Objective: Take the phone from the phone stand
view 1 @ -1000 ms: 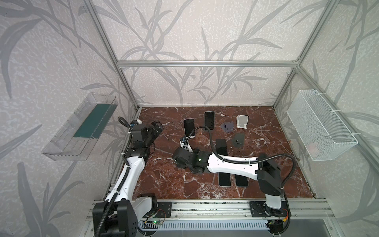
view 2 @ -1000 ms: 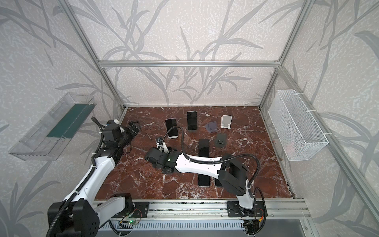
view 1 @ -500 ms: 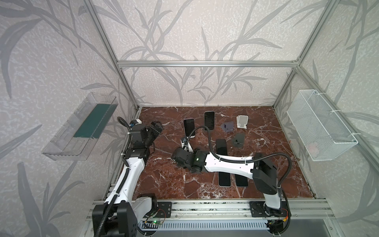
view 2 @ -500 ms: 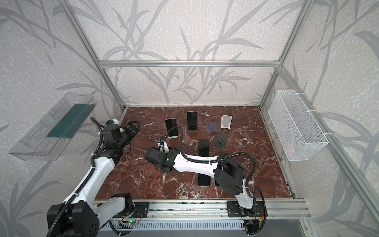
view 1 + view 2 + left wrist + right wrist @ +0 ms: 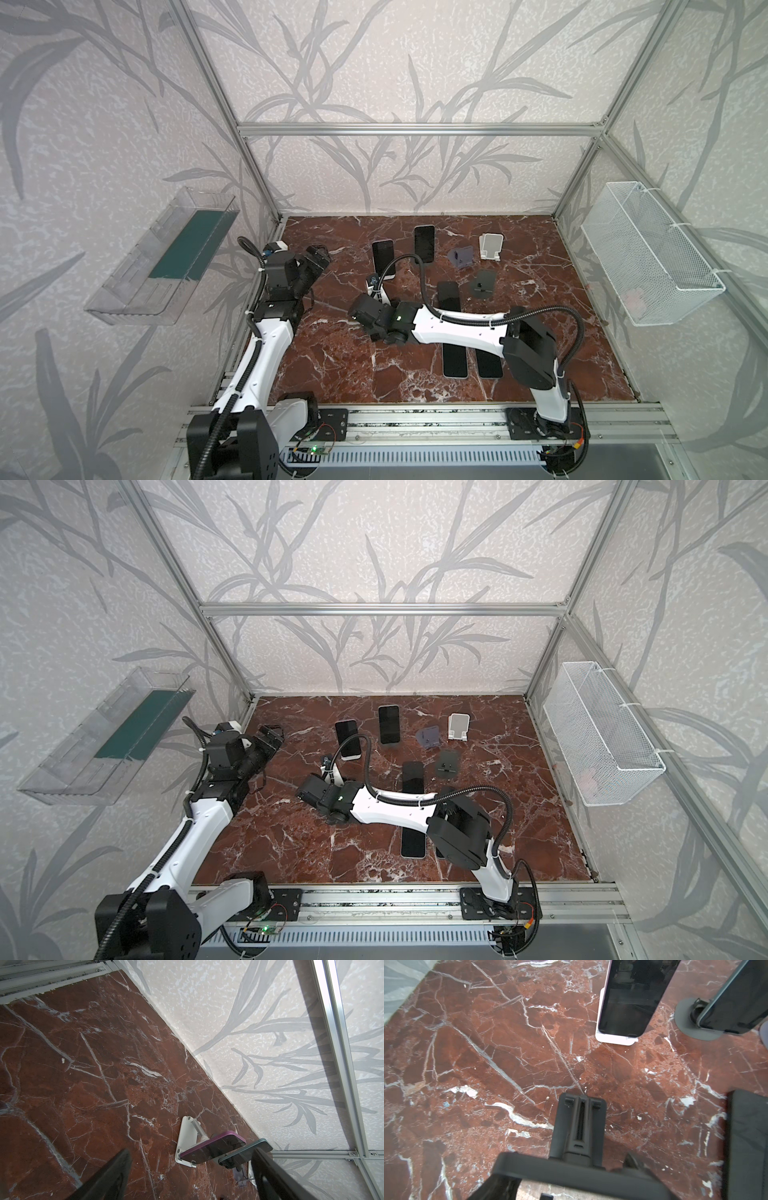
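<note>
Purple-rimmed black glass phone (image 5: pixel 631 997) leans on white plastic stand (image 5: pixel 614 1040); likely rigid, slick, fragile; pinch long side edges; left gripper (image 5: pixel 319 254) spread, empty; right gripper (image 5: pixel 356 311): grip unclear.

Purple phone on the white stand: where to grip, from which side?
Pinch the purple phone across its two long edges, upper half, coming down from above. It leans back on the white stand with its bottom edge caught in the front lip and a post behind it, so only the top and sides are free; lifting along the lean likely clears the lip.
</note>
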Motion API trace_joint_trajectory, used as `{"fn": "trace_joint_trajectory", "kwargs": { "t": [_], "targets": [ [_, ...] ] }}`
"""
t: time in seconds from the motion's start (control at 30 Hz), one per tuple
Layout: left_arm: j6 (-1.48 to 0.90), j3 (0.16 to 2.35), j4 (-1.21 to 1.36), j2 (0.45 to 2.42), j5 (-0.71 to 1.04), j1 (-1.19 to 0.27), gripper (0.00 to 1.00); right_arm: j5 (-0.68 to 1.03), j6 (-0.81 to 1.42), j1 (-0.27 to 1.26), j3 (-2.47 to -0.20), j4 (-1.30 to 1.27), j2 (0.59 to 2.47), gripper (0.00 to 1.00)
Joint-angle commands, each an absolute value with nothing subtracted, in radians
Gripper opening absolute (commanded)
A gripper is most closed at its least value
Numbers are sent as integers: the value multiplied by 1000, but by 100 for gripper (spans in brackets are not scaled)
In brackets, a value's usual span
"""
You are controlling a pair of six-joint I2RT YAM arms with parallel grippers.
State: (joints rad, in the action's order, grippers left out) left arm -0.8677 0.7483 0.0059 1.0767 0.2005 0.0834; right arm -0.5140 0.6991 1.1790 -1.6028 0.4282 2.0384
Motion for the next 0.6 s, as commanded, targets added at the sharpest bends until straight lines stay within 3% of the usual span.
{"fn": "trace_joint_trajectory", "kwargs": {
  "t": [0.0,0.57],
  "targets": [
    [-870,738,23,1054,198,86,91,-512,671,1175,-1598,414,2010,73],
    [-897,732,43,1034,219,86,91,-491,663,1193,-1417,380,1714,68]
  ]
}}
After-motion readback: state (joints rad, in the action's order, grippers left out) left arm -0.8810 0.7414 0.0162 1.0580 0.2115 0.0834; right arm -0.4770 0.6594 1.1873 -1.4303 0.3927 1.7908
